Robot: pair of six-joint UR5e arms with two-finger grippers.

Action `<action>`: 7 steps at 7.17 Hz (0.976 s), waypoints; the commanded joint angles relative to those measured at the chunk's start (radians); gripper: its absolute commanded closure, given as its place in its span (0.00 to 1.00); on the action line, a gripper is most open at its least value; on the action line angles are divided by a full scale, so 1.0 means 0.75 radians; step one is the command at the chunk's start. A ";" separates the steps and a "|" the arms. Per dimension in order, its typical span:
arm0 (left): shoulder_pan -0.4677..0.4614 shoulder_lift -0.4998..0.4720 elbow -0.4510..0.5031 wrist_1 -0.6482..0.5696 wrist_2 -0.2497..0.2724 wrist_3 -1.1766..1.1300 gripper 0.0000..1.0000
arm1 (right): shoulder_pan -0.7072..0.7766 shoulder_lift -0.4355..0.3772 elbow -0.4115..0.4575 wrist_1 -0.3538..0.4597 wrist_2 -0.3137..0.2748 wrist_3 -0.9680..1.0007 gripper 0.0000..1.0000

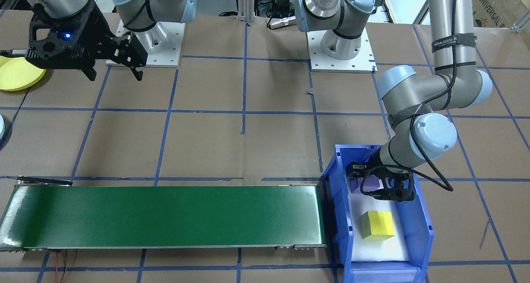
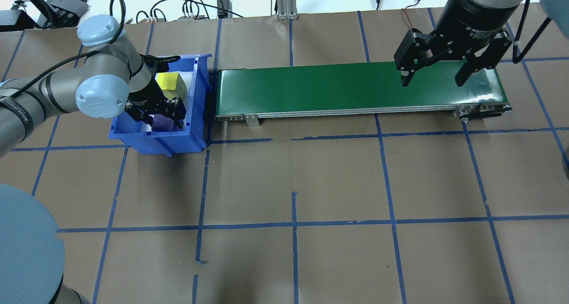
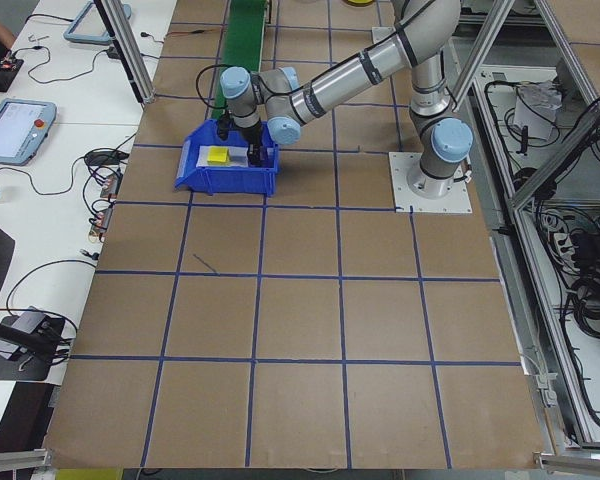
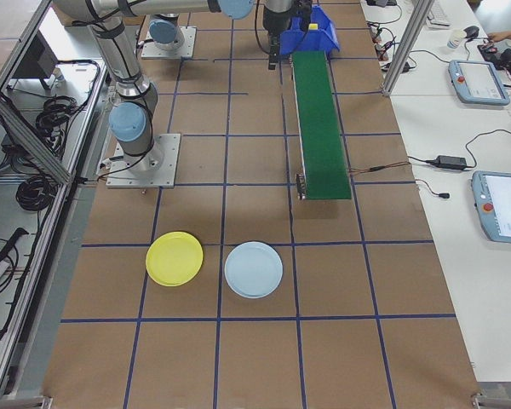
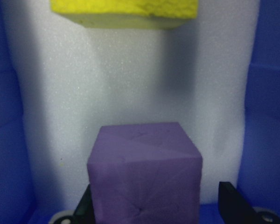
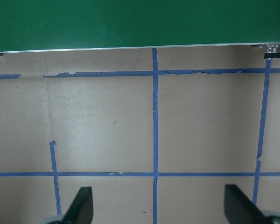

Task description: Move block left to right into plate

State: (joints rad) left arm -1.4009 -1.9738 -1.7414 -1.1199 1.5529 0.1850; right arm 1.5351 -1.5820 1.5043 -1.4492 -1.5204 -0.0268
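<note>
A purple block (image 5: 144,172) and a yellow block (image 1: 377,224) lie on white foam inside a blue bin (image 1: 423,221). My left gripper (image 2: 162,113) is down in the bin, open, with its fingers either side of the purple block. In the left wrist view one finger sits at the block's side and the other finger (image 5: 231,200) stands a little apart from it. The yellow plate (image 1: 18,74) lies on the table at the far end. Near the green conveyor belt, my right gripper (image 1: 114,74) hangs open and empty above the table.
A long green conveyor belt (image 1: 165,217) runs from the bin toward the right arm's side. A light blue plate (image 4: 254,269) lies next to the yellow plate (image 4: 175,258). Blue tape lines grid the brown table. Both arm bases stand at the robot's edge.
</note>
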 commanded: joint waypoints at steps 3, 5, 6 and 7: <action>-0.032 0.244 0.184 -0.107 -0.001 0.001 0.90 | -0.002 0.001 0.003 -0.003 0.002 -0.001 0.00; -0.126 0.365 0.238 -0.245 -0.068 -0.182 0.89 | -0.002 0.001 0.003 -0.003 0.002 -0.001 0.00; -0.213 0.343 0.238 -0.225 -0.062 -0.319 0.88 | -0.004 0.001 0.003 -0.003 0.002 -0.001 0.00; -0.289 0.264 0.242 -0.170 -0.056 -0.430 0.88 | -0.004 0.001 0.003 -0.003 0.000 -0.001 0.00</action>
State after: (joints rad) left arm -1.5452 -1.7301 -1.5660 -1.2785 1.5084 -0.0271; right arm 1.5330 -1.5816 1.5064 -1.4511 -1.5189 -0.0276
